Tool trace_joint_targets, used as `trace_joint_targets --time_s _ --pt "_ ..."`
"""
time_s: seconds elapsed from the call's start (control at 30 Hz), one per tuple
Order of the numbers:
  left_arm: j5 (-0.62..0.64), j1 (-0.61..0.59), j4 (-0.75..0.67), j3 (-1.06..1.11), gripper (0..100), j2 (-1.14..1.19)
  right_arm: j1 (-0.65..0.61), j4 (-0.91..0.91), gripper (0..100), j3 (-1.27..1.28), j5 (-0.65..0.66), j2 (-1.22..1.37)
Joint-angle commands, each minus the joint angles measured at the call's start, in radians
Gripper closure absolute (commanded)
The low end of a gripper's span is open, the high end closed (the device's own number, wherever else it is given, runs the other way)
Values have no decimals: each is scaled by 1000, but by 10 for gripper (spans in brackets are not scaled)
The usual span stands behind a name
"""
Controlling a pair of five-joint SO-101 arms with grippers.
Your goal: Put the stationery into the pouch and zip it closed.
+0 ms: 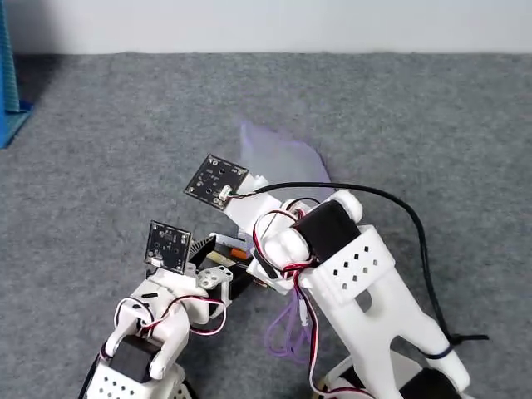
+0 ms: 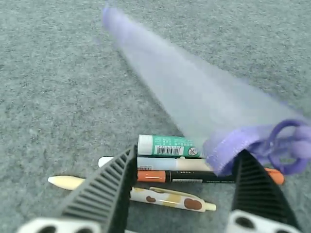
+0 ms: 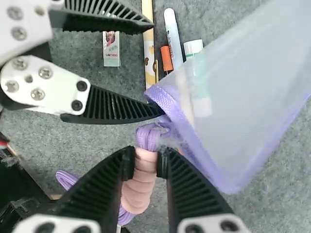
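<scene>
- Right gripper [image 3: 145, 154] is clamped on the pinkish tab [image 3: 141, 187] at the mesh pouch [image 3: 243, 97] mouth, I'd guess to anchor it.
- Left gripper [image 2: 185, 155] has its jaws wide apart, one tip at the pouch rim, probably propping it open.
- Pens [image 2: 194, 176] lie just outside the pouch mouth, not in yet.

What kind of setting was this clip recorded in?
Probably a robotics lab or hobby bench: a table covered in grey felt-like matting, a plain white wall behind, and two white plastic arms over a translucent purple mesh pouch.
</scene>
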Motion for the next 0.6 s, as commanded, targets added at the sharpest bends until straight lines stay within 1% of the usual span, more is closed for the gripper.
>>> trace_joint_targets --time_s 0.0,0.13,0.3,0.4,0.57 --pt "-2 -11 -5 -30 695 -12 -7 39 990 -8 -6 -45" --pt "-2 -8 -6 -33 704 -12 -8 39 990 -8 -8 -47" --pt "-11 -3 -6 -31 806 -12 -8 41 990 -8 -9 -47" --pt "-37 -2 -6 -30 842 -12 -8 41 990 -8 -9 -47" --pt "-44 -2 -6 -30 855 -12 -8 41 990 -3 -9 -47"
